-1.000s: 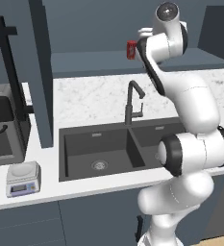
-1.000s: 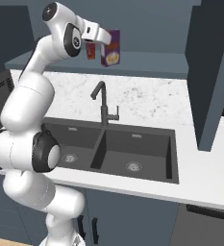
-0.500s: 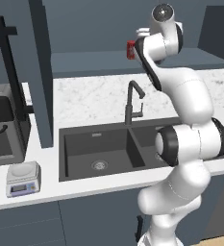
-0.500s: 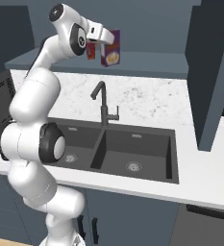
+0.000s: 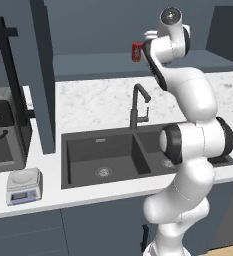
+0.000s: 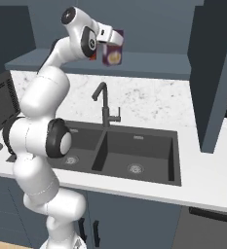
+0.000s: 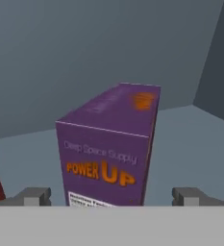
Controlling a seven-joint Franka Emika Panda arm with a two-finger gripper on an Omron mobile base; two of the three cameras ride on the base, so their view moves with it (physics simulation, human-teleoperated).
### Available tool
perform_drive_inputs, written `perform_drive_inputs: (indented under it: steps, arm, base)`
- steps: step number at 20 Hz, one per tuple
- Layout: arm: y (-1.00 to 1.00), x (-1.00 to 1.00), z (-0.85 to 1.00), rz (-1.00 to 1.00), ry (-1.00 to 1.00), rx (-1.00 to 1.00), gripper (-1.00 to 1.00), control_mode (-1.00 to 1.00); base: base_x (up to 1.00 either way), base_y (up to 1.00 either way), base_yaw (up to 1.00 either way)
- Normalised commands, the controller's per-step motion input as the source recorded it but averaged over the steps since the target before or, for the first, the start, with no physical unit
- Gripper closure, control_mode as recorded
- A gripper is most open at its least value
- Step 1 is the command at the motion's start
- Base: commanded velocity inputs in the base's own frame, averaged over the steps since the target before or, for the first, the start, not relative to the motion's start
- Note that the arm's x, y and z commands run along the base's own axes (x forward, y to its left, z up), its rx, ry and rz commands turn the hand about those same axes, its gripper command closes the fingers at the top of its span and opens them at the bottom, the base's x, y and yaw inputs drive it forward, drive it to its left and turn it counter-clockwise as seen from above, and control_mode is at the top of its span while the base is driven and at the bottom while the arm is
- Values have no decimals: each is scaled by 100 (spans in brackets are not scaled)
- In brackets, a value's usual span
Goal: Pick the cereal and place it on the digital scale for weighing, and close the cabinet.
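The cereal (image 7: pixel 108 153) is a purple box standing upright on the open cabinet's shelf (image 6: pixel 154 72), also seen from the right base as cereal (image 6: pixel 113 54). My gripper (image 7: pixel 112 197) is open, its fingertips (image 7: pixel 34 196) standing on either side of the box and apart from it. From the right base, the gripper (image 6: pixel 116 38) hovers at the box's top. The digital scale (image 5: pixel 23 186) sits low on the counter's front left, far from the hand. A cabinet door (image 5: pixel 40 75) stands swung open.
A red can (image 5: pixel 137 51) stands on the shelf just beside the cereal. A black faucet (image 5: pixel 138 107) rises behind the dark double sink (image 5: pixel 103 157). A dark appliance (image 5: pixel 3 135) sits left of the open door. Another open door (image 6: pixel 212 73) juts out at the right.
The arm's upper links have lifted and straightened a little while the hand stays at the cereal box. The jaws remain wide.
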Motion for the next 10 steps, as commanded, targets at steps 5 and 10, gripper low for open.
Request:
perform_drive_inputs:
  steps: [5,10]
  arm:
    - [-13,22,-1,0,0,0,100,-100]
    - [-19,4,-5,0,0,0,100,-100]
  base:
    - [0,0,0]
    - [0,0,0]
